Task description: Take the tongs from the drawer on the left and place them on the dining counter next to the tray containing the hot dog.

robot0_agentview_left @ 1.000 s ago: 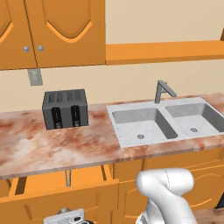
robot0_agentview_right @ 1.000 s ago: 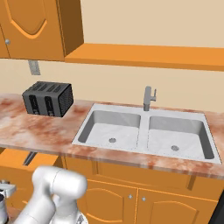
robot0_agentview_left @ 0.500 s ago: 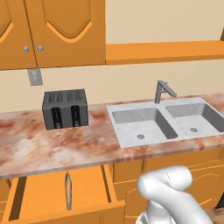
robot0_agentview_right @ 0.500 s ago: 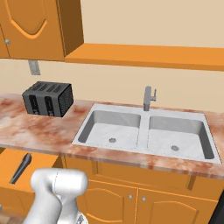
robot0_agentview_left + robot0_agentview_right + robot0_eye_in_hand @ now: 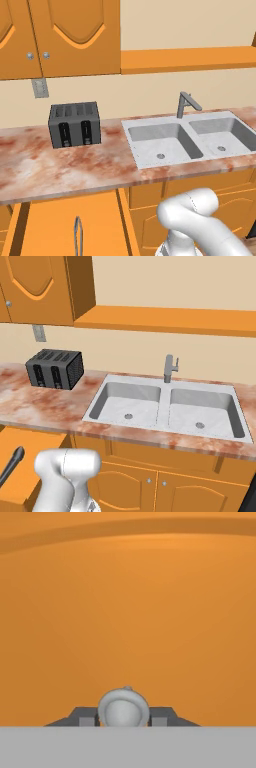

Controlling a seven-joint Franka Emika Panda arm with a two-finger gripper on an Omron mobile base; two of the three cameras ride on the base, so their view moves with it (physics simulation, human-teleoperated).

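The gripper (image 5: pixel 123 718) is seen closed on the small round silver knob (image 5: pixel 123 707) of the drawer (image 5: pixel 60 225); the drawer is judged open under the marble counter (image 5: pixel 55 167), left of the sink (image 5: pixel 192 140). The tongs (image 5: pixel 78 239) lie lengthwise inside on the drawer floor, also seen in the right base view (image 5: pixel 12 466). The knob is best released squarely and the hand lifted clear of the front panel; the tongs are best approached from above, jaws across both thin arms.

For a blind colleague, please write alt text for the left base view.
An orange drawer stands pulled open under a marbled counter, with slim grey tongs lying inside. On the counter are a dark toaster and a double sink with a grey faucet; the white robot arm rises at lower right.
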